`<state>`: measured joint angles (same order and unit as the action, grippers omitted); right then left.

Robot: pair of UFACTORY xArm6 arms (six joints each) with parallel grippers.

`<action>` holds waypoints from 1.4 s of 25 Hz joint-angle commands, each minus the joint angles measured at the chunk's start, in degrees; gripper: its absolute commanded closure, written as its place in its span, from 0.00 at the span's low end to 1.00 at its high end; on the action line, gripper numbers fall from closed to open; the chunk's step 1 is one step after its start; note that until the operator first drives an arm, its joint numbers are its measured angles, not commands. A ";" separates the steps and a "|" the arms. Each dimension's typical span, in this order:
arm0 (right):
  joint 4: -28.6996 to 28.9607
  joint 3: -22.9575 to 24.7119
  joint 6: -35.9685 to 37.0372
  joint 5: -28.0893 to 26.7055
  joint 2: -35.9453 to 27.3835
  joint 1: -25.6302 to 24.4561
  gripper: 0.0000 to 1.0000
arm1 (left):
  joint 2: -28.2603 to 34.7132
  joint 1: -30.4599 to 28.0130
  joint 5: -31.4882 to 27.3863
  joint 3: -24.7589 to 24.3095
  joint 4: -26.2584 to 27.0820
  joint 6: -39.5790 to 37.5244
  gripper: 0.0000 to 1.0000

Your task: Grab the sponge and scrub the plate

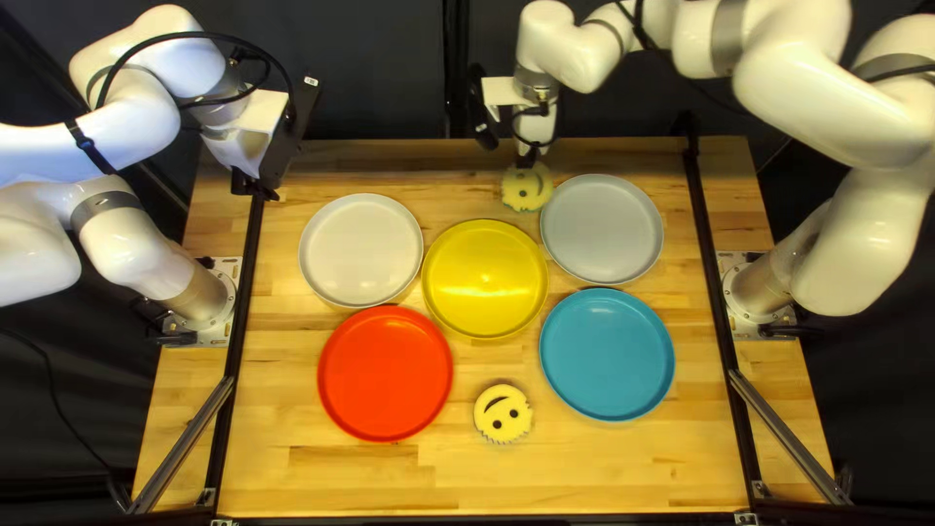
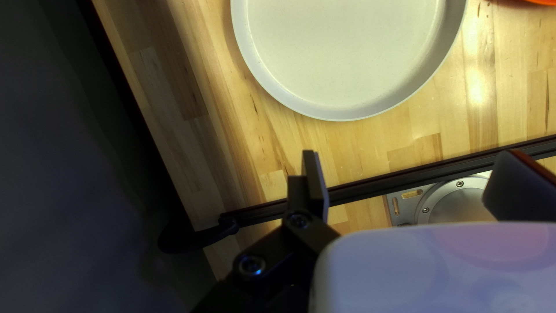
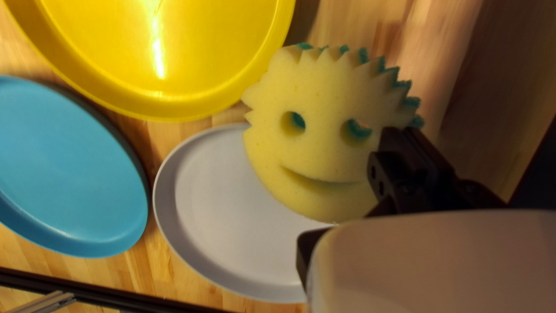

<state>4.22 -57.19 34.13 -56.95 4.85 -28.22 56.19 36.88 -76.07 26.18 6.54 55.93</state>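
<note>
In the top left view my right gripper (image 1: pixel 528 156) is at the far side of the table, with a round yellow smiley sponge (image 1: pixel 526 187) beneath it, beside the grey plate (image 1: pixel 602 229). The right wrist view shows that sponge (image 3: pixel 318 150) gripped at its edge by my right gripper (image 3: pixel 348 194), its green backing facing away and part of the grey plate (image 3: pixel 231 214) hidden behind it. My left gripper (image 1: pixel 257 185) hangs over the table's far left corner. Its fingers stand wide apart in the left wrist view, the gripper (image 2: pixel 405 177) holding nothing, with a white plate (image 2: pixel 341 113) ahead.
A white plate (image 1: pixel 360 250), a yellow plate (image 1: pixel 484 279), a red plate (image 1: pixel 386 373) and a blue plate (image 1: pixel 607 355) lie on the table (image 1: pixel 341 477). A second smiley sponge (image 1: pixel 503 413) rests between the red and blue plates. Black rails (image 1: pixel 716 282) run along both sides.
</note>
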 commanded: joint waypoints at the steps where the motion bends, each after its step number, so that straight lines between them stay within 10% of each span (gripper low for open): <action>1: -1.98 5.04 -3.23 3.73 -1.80 0.88 1.00 | 0.00 0.00 0.00 0.00 0.00 0.00 0.00; 35: -7.96 21.43 -17.22 13.51 -10.75 5.08 1.00 | 0.00 0.00 0.00 0.00 0.00 0.00 0.00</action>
<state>-3.46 -36.89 18.21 -44.17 -5.30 -24.10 56.19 36.88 -76.07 26.18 6.54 55.93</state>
